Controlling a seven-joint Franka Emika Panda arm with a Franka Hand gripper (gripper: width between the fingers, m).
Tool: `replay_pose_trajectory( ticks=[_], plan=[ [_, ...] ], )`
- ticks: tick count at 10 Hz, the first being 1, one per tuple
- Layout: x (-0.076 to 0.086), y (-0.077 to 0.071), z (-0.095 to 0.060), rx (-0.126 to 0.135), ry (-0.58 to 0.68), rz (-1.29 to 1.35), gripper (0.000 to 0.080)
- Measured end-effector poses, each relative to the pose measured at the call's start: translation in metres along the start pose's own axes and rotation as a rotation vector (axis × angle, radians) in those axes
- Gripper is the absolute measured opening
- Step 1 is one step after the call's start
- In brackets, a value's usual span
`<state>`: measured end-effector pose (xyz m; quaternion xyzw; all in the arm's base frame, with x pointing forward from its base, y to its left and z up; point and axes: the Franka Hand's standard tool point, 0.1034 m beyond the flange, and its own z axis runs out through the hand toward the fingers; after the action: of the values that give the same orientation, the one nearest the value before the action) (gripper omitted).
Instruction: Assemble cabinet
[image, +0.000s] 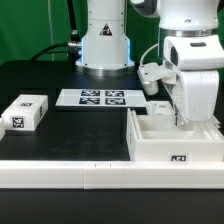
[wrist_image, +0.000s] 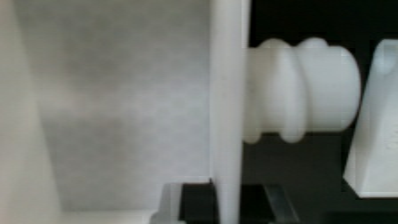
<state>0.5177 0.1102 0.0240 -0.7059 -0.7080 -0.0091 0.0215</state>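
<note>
Cabinet at the tabletop's four o'clock. The tool looks clamped on its thin two-o'clock wall, probably repositioning it; next needs a steady, level pull.

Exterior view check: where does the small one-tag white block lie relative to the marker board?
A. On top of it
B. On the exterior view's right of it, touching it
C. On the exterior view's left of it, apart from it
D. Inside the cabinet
C: the small white block lies on the exterior view's left of the marker board with a gap between them, while the cabinet stands on the other side.
</note>
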Motion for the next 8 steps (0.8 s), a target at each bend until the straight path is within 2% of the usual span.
replay_pose_trajectory(
  ticks=[1,3,4,5,8],
  plan=[
    [0.000,0.000,0.000,0.003,-0.001,0.000,0.0035],
    [0.001,0.000,-0.001,0.048,-0.015,-0.002,0.0035],
    [0.004,0.000,-0.003,0.062,-0.018,-0.004,0.0036],
    [0.010,0.001,-0.004,0.063,-0.016,0.009,0.0036],
    [0.011,0.000,-0.004,0.061,-0.013,0.008,0.0043]
  ],
)
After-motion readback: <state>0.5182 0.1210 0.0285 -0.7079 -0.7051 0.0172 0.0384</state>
